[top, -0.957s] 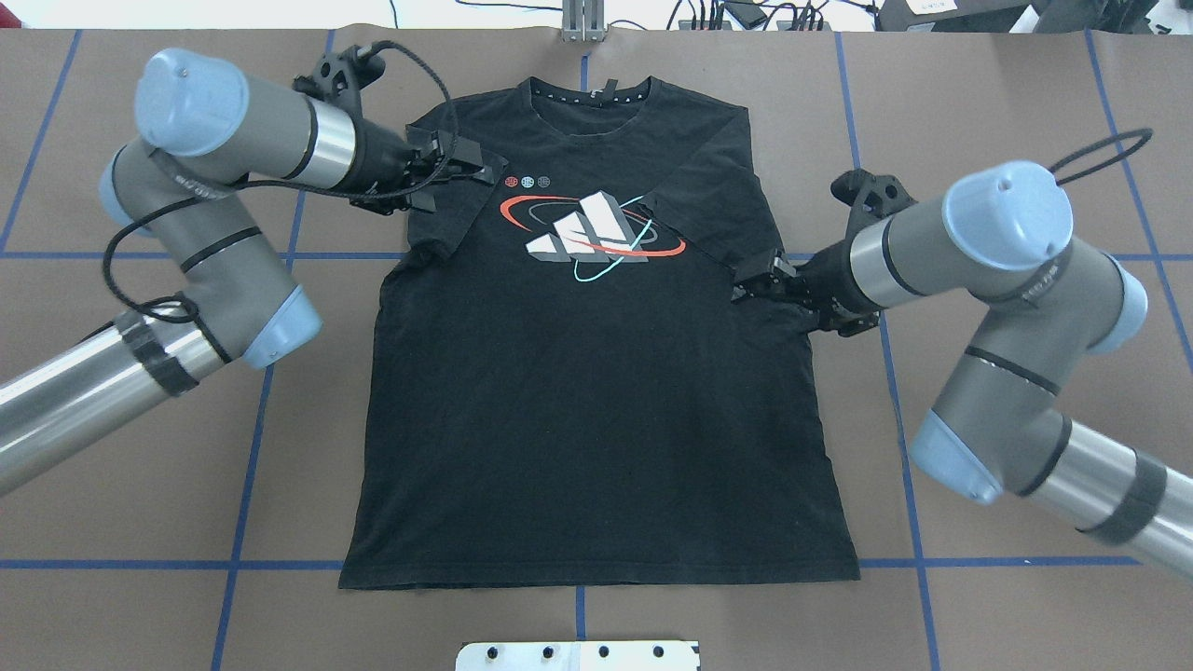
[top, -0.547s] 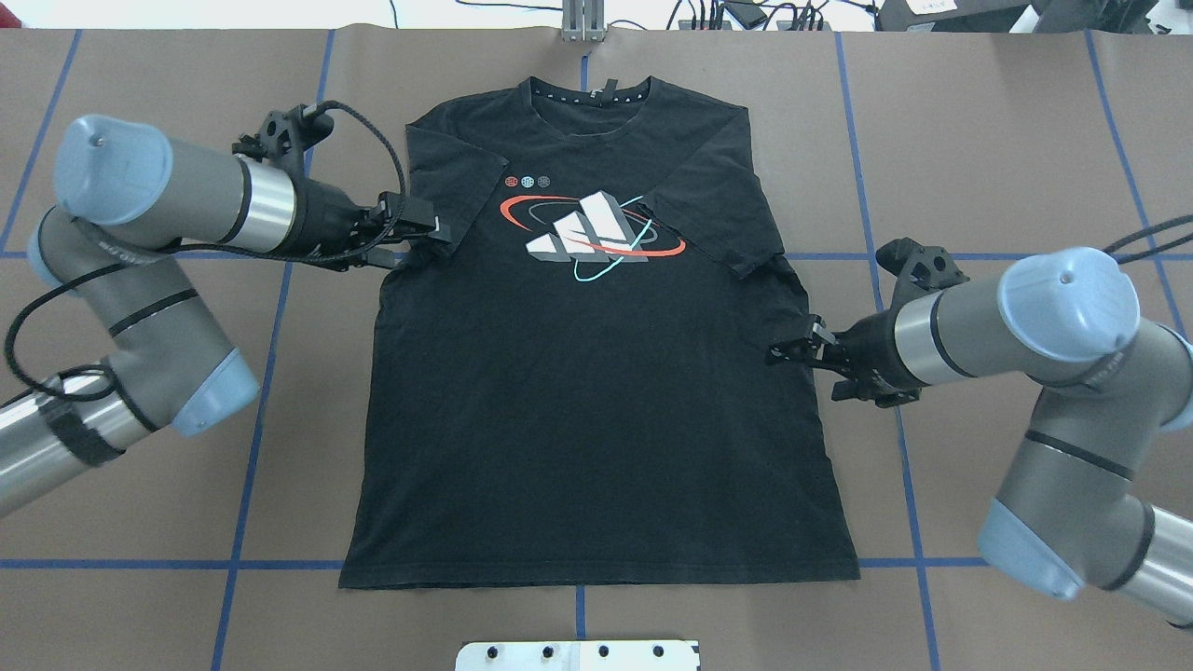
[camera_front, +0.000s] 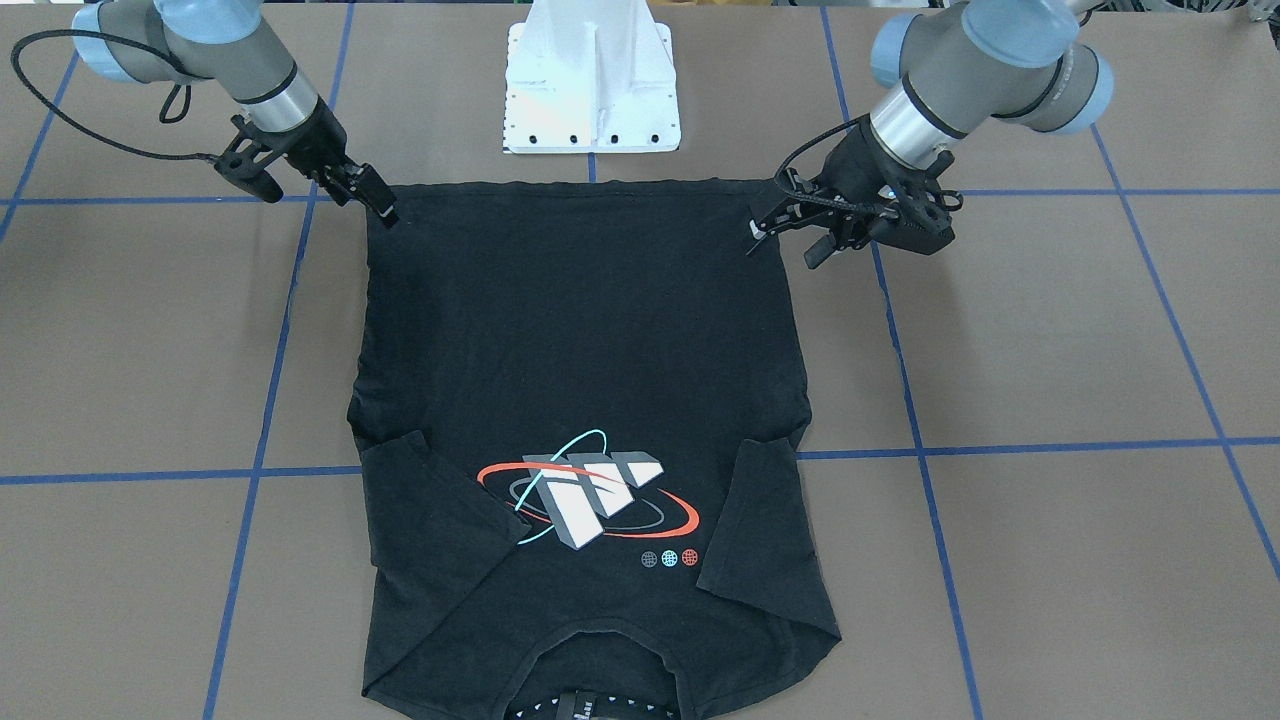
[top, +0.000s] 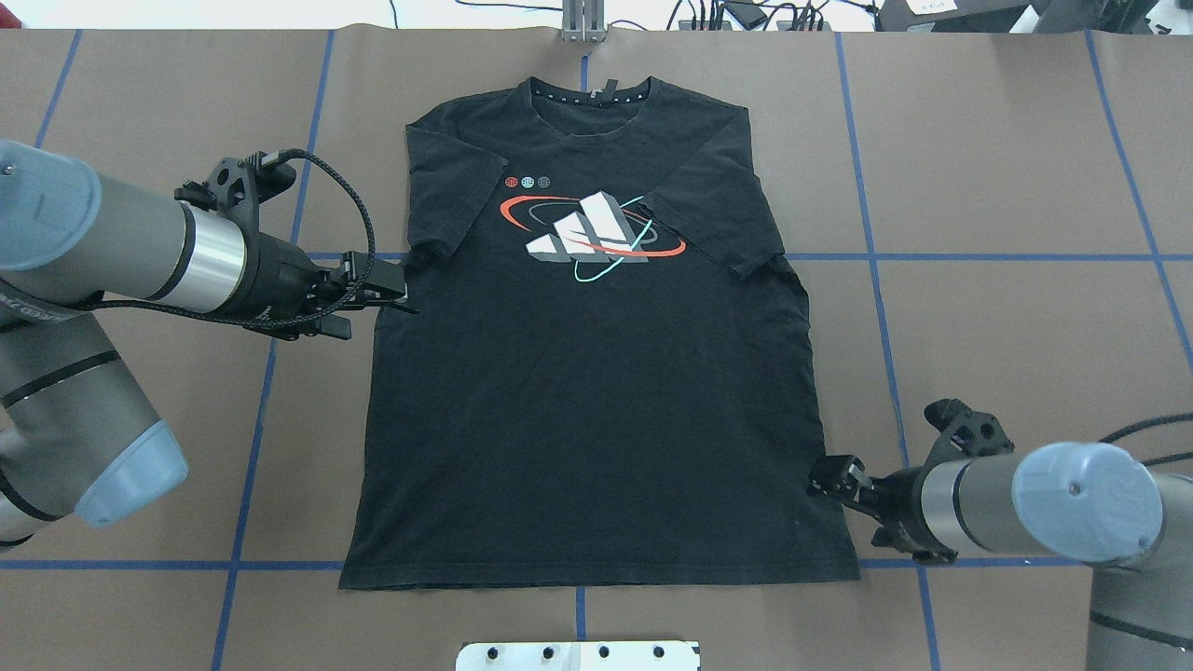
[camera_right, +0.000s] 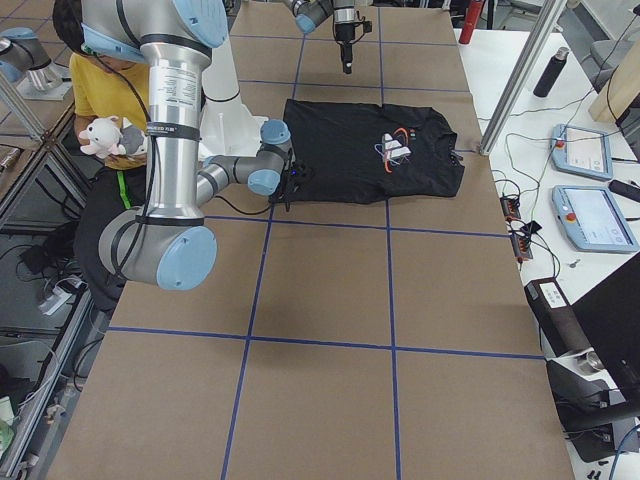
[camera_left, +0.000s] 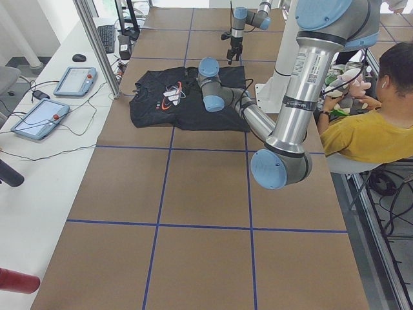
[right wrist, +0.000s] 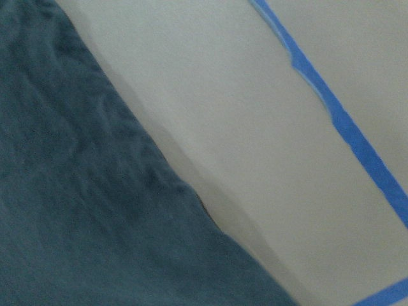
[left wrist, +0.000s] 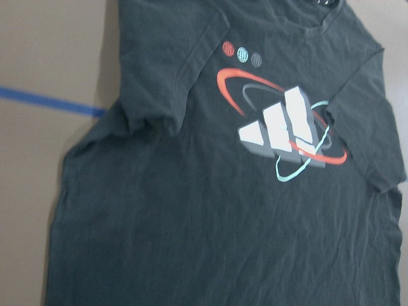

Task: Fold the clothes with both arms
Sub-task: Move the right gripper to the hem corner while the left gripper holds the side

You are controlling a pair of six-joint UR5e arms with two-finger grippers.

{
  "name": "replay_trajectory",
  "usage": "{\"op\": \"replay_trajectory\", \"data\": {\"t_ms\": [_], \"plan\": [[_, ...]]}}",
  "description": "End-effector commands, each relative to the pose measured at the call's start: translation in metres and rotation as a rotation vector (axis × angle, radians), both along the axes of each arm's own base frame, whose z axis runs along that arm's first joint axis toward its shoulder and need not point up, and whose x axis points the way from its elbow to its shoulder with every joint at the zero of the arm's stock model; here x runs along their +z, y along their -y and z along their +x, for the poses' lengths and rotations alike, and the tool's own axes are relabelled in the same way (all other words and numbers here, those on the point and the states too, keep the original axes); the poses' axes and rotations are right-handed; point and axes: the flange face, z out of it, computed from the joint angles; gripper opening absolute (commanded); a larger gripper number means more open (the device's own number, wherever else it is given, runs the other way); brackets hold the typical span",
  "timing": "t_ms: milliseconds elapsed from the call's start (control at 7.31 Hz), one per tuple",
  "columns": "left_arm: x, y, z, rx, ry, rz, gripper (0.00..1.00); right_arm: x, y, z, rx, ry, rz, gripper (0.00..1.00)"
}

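Lying flat on the brown paper-covered table [top: 1007,140], the black T-shirt [top: 596,401] shows its graphic side up in the overhead view, collar toward the far edge, both sleeves folded inward over the chest beside the red, teal and grey-white graphic [top: 592,228]. The left gripper [top: 396,294] hovers at the shirt's left side seam just below the folded sleeve; its fingers are wide open and hold no cloth. The right gripper [top: 825,475] sits at the right side seam near the hem, and it pinches no fabric. Blue tape lines [top: 252,438] grid the table.

Front-facing view: the hem lies toward the white mounting pedestal [camera_front: 592,85]. The right gripper [camera_front: 385,215] hovers at the hem corner on the view's left, fingertips apart at the fabric edge. The left gripper [camera_front: 760,228] hangs above the opposite side edge, jaws wide open, nothing between them.

Exterior left view: the near left arm [camera_left: 303,90] partly screens the shirt; two tablets [camera_left: 74,81] lie on the side bench, and a seated person in a yellow top [camera_left: 374,129] is behind the robot.

Exterior right view: the near right arm [camera_right: 175,130] reaches to the shirt's edge.

Left wrist view: the graphic and a folded sleeve fill the picture.

Right wrist view: the shirt's edge meets bare table beside a tape line.
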Motion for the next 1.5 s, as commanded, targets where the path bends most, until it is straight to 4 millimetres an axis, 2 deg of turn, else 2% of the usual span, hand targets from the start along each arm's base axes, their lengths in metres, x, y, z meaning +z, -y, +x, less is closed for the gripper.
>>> {"op": "replay_trajectory", "data": {"t_ms": [0,137,274,957,1368], "plan": [[-0.002,-0.002,0.000,0.002,0.000,-0.001,0.99,0.006,-0.046,-0.010,-0.046,-0.014,0.023,0.95],[-0.002,-0.001,-0.001,-0.005,0.001,0.001,0.99,0.013,-0.057,-0.010,-0.067,-0.031,0.025,0.88],[-0.002,0.000,-0.001,-0.014,0.003,0.003,0.99,0.017,-0.056,-0.008,-0.049,-0.043,0.040,0.88],[0.004,0.000,-0.001,-0.013,0.013,-0.003,0.99,0.017,-0.056,-0.009,-0.034,-0.044,0.042,0.64],[0.009,-0.001,-0.001,-0.013,0.019,-0.007,0.99,0.018,-0.056,-0.010,-0.034,-0.046,0.042,0.62]]}}
